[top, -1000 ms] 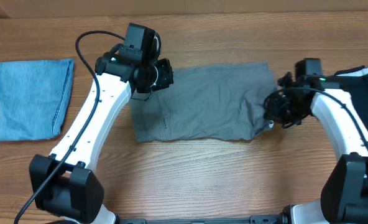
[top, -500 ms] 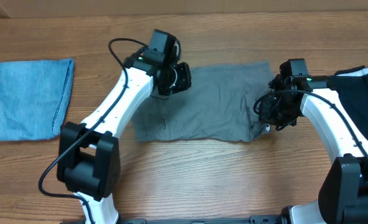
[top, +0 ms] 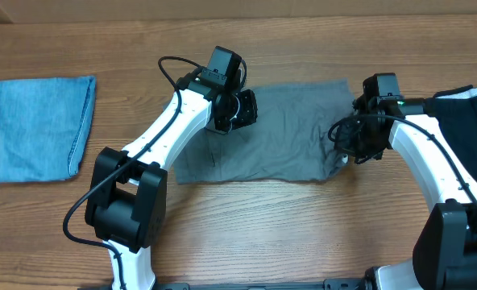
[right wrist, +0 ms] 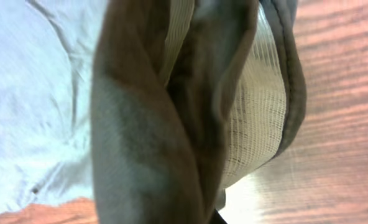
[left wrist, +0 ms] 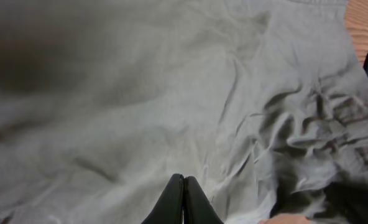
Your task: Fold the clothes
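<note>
The grey clothes (top: 291, 137) lie on the table (top: 303, 234), thin, limp and light, best pinched at the hems; the right gripper (top: 347, 149) clamps their bunched right edge, and the left gripper (left wrist: 184, 199) hovers above them, fingers together.

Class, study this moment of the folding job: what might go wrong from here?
1. The right end effector is shut on a bunched wad at the right edge of the grey garment, so the fold may land crooked.
2. The left end effector seems to pinch thin cloth at its very tips; it might slip.
3. The right arm passes close to the black garment and may snag it.
</note>
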